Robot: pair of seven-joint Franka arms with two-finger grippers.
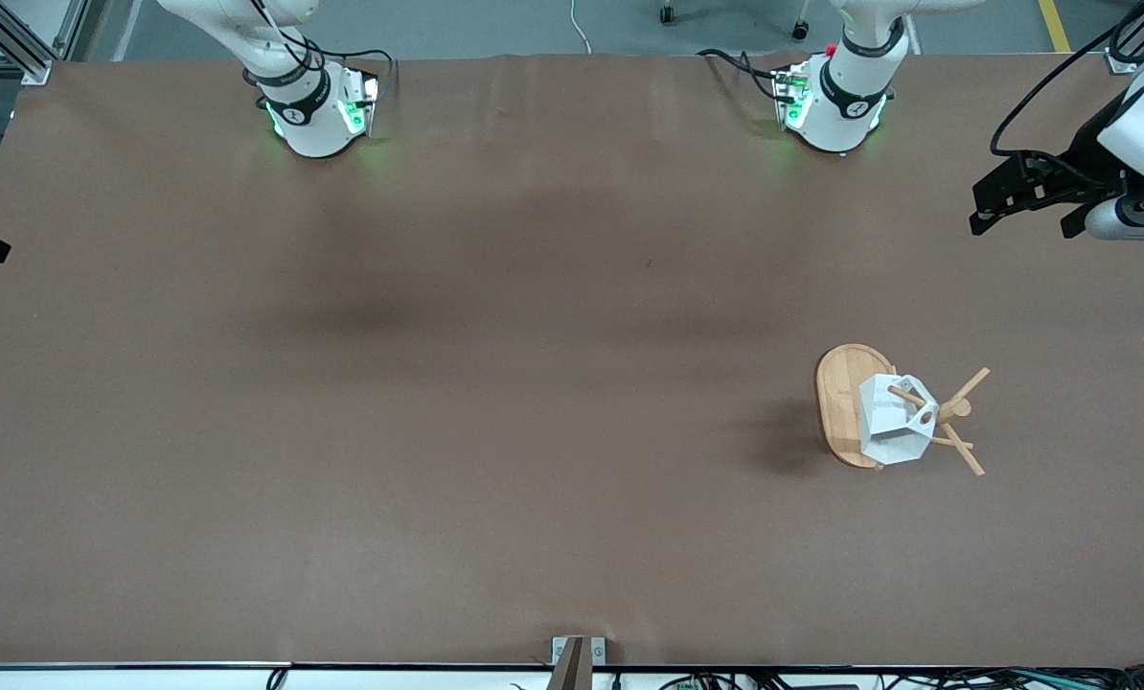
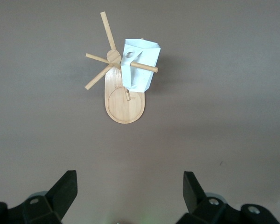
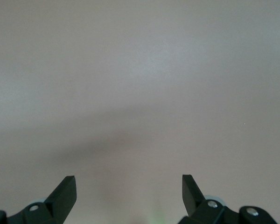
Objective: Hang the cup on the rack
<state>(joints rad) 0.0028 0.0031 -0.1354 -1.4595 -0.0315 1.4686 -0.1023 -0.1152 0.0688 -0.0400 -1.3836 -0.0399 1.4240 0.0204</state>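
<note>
The cup (image 1: 893, 422) is already hanging on the rack (image 1: 845, 402): one thin peg passes through the round hole in its handle, and the faceted white body sits against the central post above the oval wooden base. The rack stands on the worktop (image 1: 495, 383) toward the left arm's end of the table, nearer to the front camera than both arm bases. Its other pegs splay outward from the post and carry nothing.

The left gripper (image 1: 1027, 196) hangs in the air over the worktop's edge at the left arm's end, well apart from the rack, its jaws spread wide and holding nothing. In the left wrist view the cup (image 2: 140, 65) and rack (image 2: 123, 105) lie straight ahead of the spread left gripper (image 2: 130, 191), with bare worktop between them. The loaded peg runs roughly crosswise to the gripper's line of approach, and the rack's oval base has its long axis pointing toward the gripper.

The right gripper (image 3: 129, 193) is likewise released and empty, seeing only bare worktop in its wrist view; in the front view just a dark part of it shows at the edge of the right arm's end. The right arm waits.

Judgement: the left arm is much the nearer to the rack. With the cup seated on its peg and both grippers clear, the task appears complete; any further move need only keep away from the rack.
</note>
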